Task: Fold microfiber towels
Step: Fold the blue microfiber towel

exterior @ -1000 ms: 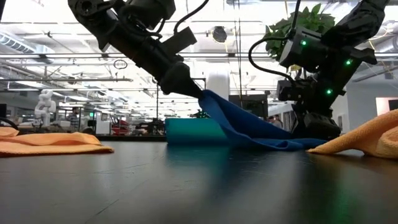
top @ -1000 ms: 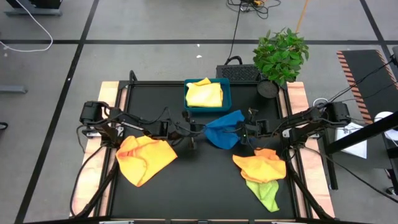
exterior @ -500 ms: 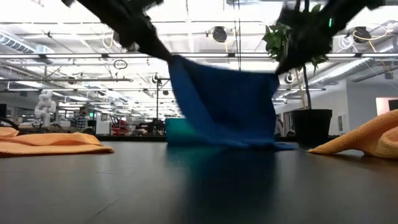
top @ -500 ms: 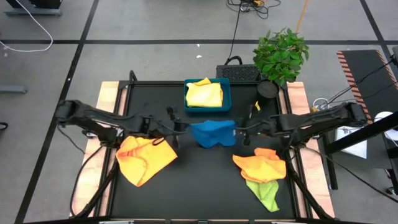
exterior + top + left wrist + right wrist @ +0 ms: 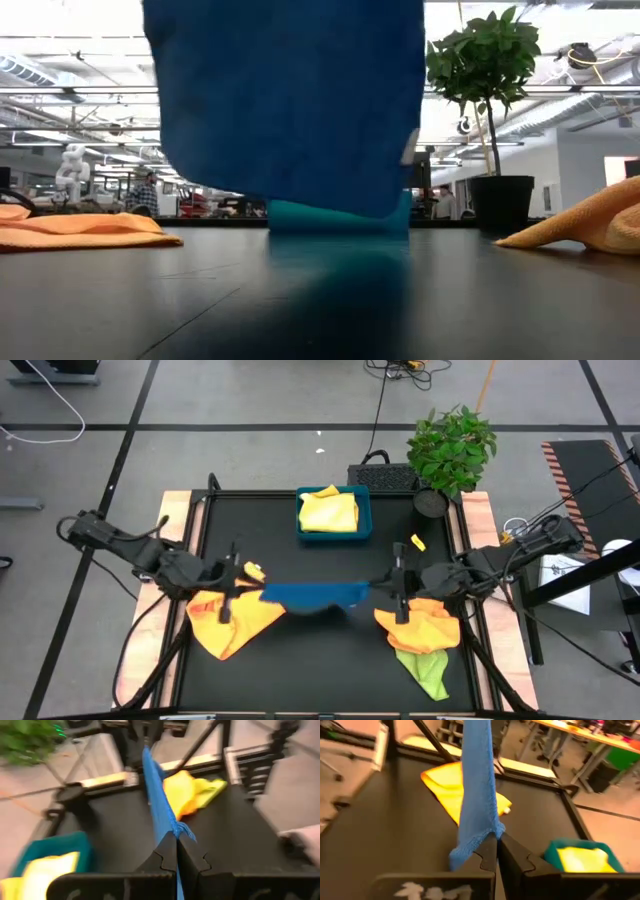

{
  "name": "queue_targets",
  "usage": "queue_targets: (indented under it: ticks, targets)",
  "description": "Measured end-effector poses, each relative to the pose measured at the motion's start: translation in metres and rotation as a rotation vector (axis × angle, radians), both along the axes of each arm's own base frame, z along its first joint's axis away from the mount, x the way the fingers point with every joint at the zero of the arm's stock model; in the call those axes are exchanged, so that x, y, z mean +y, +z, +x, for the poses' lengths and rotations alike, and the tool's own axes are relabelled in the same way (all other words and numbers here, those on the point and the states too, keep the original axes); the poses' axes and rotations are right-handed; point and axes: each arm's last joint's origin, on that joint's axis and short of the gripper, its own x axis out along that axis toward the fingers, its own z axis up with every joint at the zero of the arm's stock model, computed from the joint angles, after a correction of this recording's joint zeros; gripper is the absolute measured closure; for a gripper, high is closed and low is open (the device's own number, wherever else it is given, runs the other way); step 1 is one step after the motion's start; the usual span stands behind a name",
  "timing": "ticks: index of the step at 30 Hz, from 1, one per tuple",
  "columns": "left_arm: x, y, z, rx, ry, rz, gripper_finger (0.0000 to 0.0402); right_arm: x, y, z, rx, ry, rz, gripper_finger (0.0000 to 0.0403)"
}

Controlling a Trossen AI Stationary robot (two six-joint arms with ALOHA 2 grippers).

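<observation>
While the blue towel (image 5: 305, 595) hangs stretched above the black table (image 5: 320, 660), the left gripper (image 5: 247, 573) pinches one top corner and the right gripper (image 5: 385, 588) pinches the opposite one, both sets of fingers clamped tight on the cloth edge, as the two wrist views show with the dark fingertips (image 5: 169, 851) meeting around blue fabric (image 5: 159, 805). Between the two grippers the towel runs as a taut band in the high view; in the low view it fills the upper middle as a broad blue sheet (image 5: 285, 100) with its lower edge clear of the tabletop. Just below and beside the left gripper lies a crumpled orange-yellow towel (image 5: 232, 618), partly under the blue one's left end. Beside the right gripper, on its near side, sits another orange-yellow towel (image 5: 420, 626) overlapping a lime green towel (image 5: 428, 672). Beyond the hanging towel, away from both grippers, a blue tray (image 5: 334, 533) holds a pale yellow towel (image 5: 328, 512). A potted plant (image 5: 452, 448) stands at the far right table corner.
</observation>
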Motion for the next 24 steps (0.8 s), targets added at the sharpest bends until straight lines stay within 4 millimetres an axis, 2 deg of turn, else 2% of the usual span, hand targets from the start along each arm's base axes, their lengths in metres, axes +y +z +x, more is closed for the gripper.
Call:
queue_targets:
  ticks: [2, 6, 10, 14, 18, 24]
  targets:
    - [-0.008, 0.007, -0.005, -0.007, -0.038, -0.057, 0.04, 0.007, 0.001, -0.003, -0.005, 0.022, 0.027, 0.0403]
    - [-0.024, 0.005, -0.01, 0.02, -0.097, -0.117, 0.0401, 0.022, 0.002, -0.008, -0.019, 0.072, 0.083, 0.0403]
    - [-0.037, -0.001, -0.009, 0.072, -0.099, -0.202, 0.04, 0.036, 0.005, -0.013, -0.03, 0.191, 0.169, 0.0403]
    - [-0.041, -0.016, -0.004, 0.199, -0.039, -0.235, 0.04, 0.039, 0.003, -0.015, 0.012, 0.243, 0.236, 0.0403]
    - [-0.034, -0.036, 0.006, 0.351, 0.081, -0.224, 0.0399, 0.029, -0.01, -0.009, 0.067, 0.166, 0.267, 0.0403]
    - [-0.009, -0.065, 0.023, 0.514, 0.209, -0.171, 0.0399, -0.006, -0.053, 0.002, 0.174, -0.016, 0.277, 0.0403]
